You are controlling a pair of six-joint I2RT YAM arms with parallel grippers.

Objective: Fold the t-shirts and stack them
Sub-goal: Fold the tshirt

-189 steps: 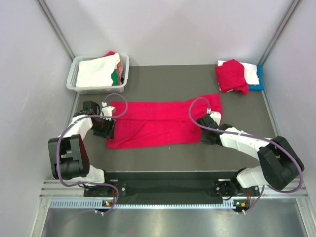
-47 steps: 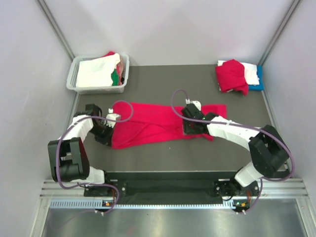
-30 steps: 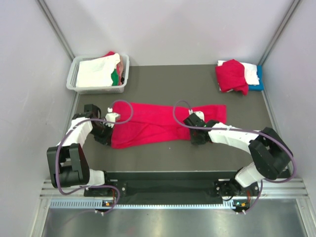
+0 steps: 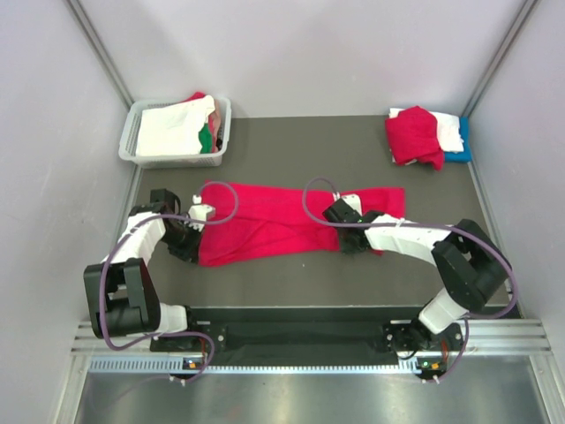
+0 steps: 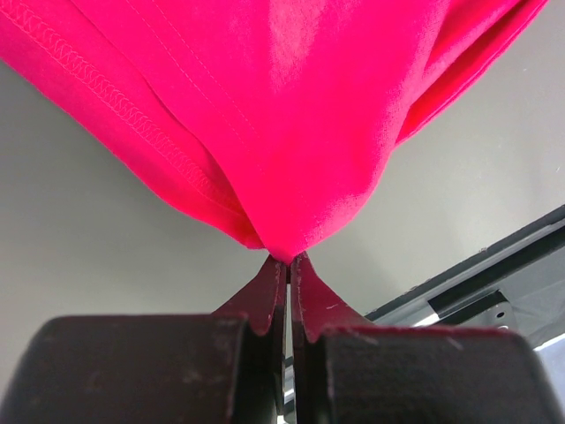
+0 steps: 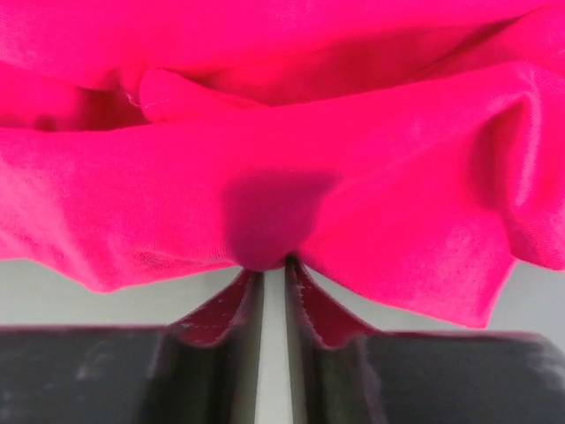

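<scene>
Red t-shirt (image 4: 265, 221) lies mid-table (image 4: 300, 146) as a long narrow band, long axis running from left edge to right edge. The left gripper (image 5: 289, 258) sits at the band's left near corner, jaws clamped tight on a gathered point of cloth, and the whole shirt stretches away from it toward the right. The right gripper (image 6: 274, 263) is on the near hem, right of the band's middle, jaws nearly closed with a small bulge of red cloth pinched between the tips. Each arm is nearest its own end, so you likely fold along that long axis next, one end carried over toward the other. The cloth is soft matte jersey, with a double-stitched hem in the left wrist view, and it rolls and creases loosely. The folded stack (image 4: 424, 137) sits at the far right corner, red on white on blue. The pale slotted tub (image 4: 132, 155) at the far left corner holds more cloth.
</scene>
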